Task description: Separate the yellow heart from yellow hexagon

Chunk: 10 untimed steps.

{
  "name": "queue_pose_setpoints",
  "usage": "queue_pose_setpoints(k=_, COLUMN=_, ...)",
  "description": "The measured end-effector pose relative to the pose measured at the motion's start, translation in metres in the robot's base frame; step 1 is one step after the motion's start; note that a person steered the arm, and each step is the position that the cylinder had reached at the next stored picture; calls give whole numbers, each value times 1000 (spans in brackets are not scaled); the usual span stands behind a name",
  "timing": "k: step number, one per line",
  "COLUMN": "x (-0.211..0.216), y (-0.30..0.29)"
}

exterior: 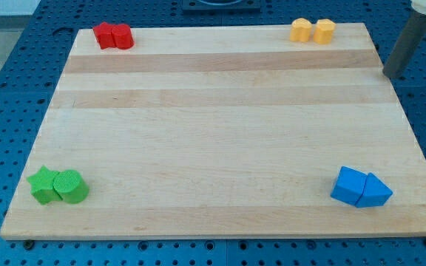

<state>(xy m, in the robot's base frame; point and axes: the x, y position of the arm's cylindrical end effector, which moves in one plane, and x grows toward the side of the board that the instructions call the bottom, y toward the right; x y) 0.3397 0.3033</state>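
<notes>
**Tip off the board, yellow pair close together**

Camera view: The yellow heart [300, 30] and yellow hexagon [325, 31] are sitting side by side with a narrow gap between them near the top right corner of the wooden board [213, 133], heart on the view's left. The rod is coming in at the upper right, and my tip [393, 75] is hanging just past the board's right edge, over the blue pegboard table [21, 66], near the yellow pair but apart from it, lower and to the view's right. There is no pincer here and the tip is touching no block. Nothing is lying between tip and hexagon.

Other pairs are occupying the remaining corners, well apart: red blocks [114, 36] top left, green blocks [58, 185] bottom left, blue blocks [361, 188] bottom right. No readable writing is showing.
</notes>
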Motion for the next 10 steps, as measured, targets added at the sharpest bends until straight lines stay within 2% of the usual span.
queue_pose_setpoints(k=1, x=-9, y=42)
queue_pose_setpoints(k=2, x=-9, y=42)
queue_pose_setpoints(k=3, x=-45, y=41)
queue_pose_setpoints(k=4, x=-114, y=41)
queue_pose_setpoints(k=5, x=-148, y=38)
queue_pose_setpoints(k=8, x=-145, y=-118)
queue_pose_setpoints(k=9, x=-134, y=-143)
queue_pose_setpoints(k=10, x=-134, y=-143)
